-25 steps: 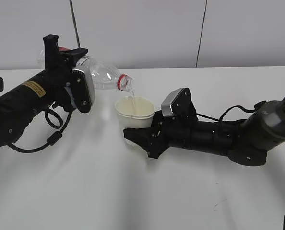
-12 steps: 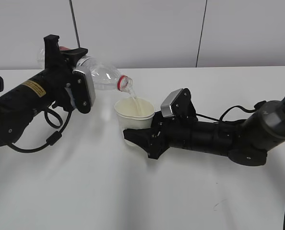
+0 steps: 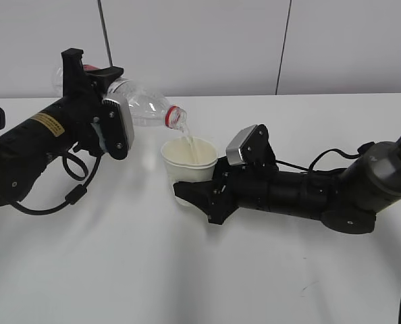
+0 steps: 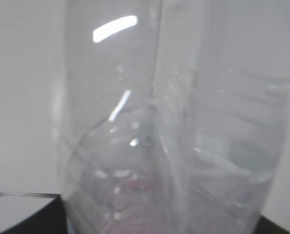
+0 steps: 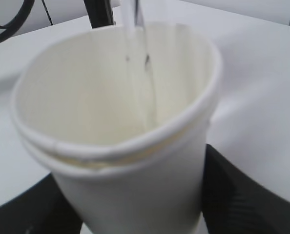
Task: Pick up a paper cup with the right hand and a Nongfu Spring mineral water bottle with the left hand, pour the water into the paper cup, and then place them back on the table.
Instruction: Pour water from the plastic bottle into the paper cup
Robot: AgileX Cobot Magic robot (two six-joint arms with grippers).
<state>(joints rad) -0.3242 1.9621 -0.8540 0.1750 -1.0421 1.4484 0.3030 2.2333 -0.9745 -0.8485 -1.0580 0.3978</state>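
Observation:
My left gripper (image 3: 96,84) is shut on the clear water bottle (image 3: 143,108), which is tipped mouth-down to the right; its red neck ring is above the cup. A thin stream of water (image 3: 187,142) runs from its mouth into the cream-white paper cup (image 3: 189,162). My right gripper (image 3: 190,192) is shut on the cup's lower part and holds it upright just above the white table (image 3: 187,270). In the right wrist view the cup (image 5: 130,180) fills the frame, with the stream (image 5: 145,73) falling inside. In the left wrist view the bottle (image 4: 164,136) fills the frame, blurred.
A grey wall with dark vertical seams (image 3: 281,47) stands behind the table's far edge. Black cables (image 3: 329,158) loop beside the right arm and under the left arm (image 3: 75,182).
The bottle and cup keep almost the same pose. The stream keeps running into the cup. The right gripper has not moved.

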